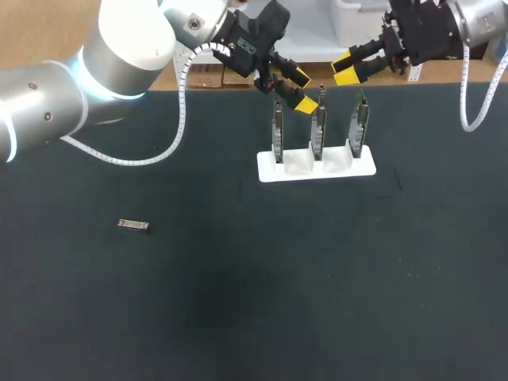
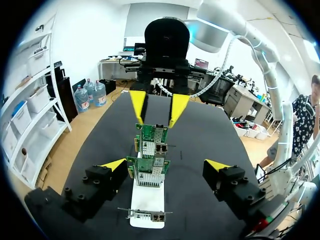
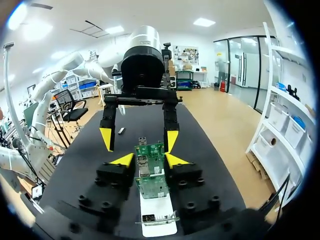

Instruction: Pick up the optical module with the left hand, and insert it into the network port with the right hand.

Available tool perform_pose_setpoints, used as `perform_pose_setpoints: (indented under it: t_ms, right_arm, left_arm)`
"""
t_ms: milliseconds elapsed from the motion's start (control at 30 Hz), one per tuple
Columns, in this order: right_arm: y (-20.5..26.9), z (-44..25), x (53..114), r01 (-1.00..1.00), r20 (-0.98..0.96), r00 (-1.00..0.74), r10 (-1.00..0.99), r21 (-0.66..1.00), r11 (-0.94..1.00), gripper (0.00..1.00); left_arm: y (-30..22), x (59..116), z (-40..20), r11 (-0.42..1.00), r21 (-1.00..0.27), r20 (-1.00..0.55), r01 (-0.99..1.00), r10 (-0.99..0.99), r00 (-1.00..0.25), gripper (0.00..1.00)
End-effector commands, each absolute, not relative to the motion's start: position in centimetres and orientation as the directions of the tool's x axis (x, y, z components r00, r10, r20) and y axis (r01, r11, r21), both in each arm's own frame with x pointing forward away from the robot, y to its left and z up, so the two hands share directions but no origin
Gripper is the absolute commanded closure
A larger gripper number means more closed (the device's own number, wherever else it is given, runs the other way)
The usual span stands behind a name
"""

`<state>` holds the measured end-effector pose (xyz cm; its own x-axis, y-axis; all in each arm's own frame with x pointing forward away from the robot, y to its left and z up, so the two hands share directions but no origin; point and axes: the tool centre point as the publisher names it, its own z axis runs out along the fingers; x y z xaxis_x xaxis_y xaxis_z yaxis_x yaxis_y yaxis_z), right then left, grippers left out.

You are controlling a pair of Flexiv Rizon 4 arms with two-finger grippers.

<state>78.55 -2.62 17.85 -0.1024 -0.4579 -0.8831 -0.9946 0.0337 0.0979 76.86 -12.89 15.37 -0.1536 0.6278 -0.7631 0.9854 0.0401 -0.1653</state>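
Observation:
The optical module (image 1: 132, 225), a small silver bar, lies alone on the black mat at the left front, far from both grippers; it also shows small beyond the cards as the module (image 3: 121, 130). My left gripper (image 1: 303, 91) hangs wide open just above the left and middle network cards (image 1: 317, 127) in the white stand (image 1: 316, 168). My right gripper (image 1: 344, 68) hovers behind and above the right card (image 1: 361, 119), fingers narrowed with a gap and nothing between them. In the left wrist view my own left gripper (image 2: 165, 164) spans the cards (image 2: 150, 155); the right gripper (image 2: 157, 107) faces it.
The stand holds three upright green cards in a row at the back middle of the mat. White coiled cables (image 1: 181, 95) trail from both arms. The table's far edge (image 1: 444, 79) runs just behind the stand.

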Motion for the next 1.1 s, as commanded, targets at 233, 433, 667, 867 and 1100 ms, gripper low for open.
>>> perform_pose_setpoints:
  t_ms: [233, 433, 667, 867, 1100]
  right_arm:
    - [-2.6, 18.1, 78.0, -0.996, -0.887, -0.092, -0.452, 0.087, 0.031, 1.00]
    - [-2.5, 18.2, 77.9, -0.996, -0.889, -0.086, -0.450, 0.084, 0.026, 1.00]
    - [-1.9, 18.4, 77.4, -0.997, -0.892, -0.070, -0.446, 0.077, 0.002, 1.00]
    - [-1.1, 18.6, 77.5, -0.997, -0.897, -0.061, -0.438, 0.075, -0.015, 1.00]
    - [-0.2, 18.1, 77.6, -0.997, -0.894, -0.060, -0.444, 0.080, -0.025, 1.00]
  left_arm:
    - [-12.9, 76.9, 15.5, 0.040, -0.165, -0.761, 0.985, 0.630, -0.153, 0.00]
    - [-12.9, 76.9, 15.5, 0.040, -0.165, -0.761, 0.985, 0.630, -0.153, 0.00]
    - [-12.9, 76.9, 15.5, 0.040, -0.165, -0.761, 0.985, 0.630, -0.153, 0.00]
    - [-12.9, 76.9, 15.5, 0.040, -0.165, -0.761, 0.985, 0.630, -0.153, 0.00]
    - [-12.9, 76.9, 15.5, 0.040, -0.165, -0.761, 0.985, 0.630, -0.153, 0.00]
